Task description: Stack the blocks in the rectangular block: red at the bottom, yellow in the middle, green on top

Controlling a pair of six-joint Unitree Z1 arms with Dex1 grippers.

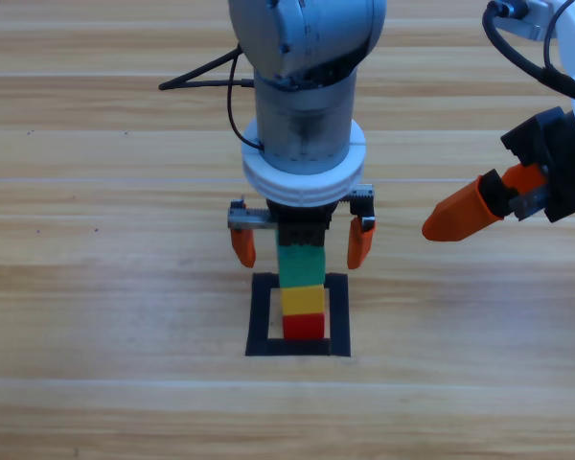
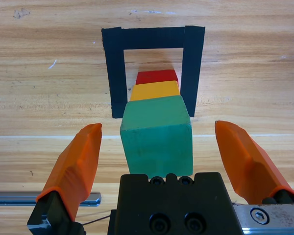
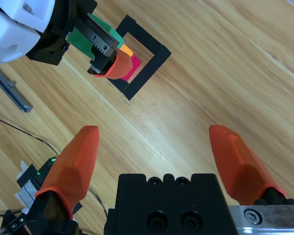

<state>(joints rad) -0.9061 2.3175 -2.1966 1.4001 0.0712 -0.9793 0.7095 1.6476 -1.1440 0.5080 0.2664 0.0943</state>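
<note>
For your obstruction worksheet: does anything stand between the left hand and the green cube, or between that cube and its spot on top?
Nothing visible does. The left hand is open around the green cube, which already tops the yellow cube.

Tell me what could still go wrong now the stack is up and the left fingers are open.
The left gripper straddles the green cube, so a sideways retreat could clip it and topple the stack. The green, yellow and red cubes form a tall narrow column inside the tape square; any nudge could tip it out.
</note>
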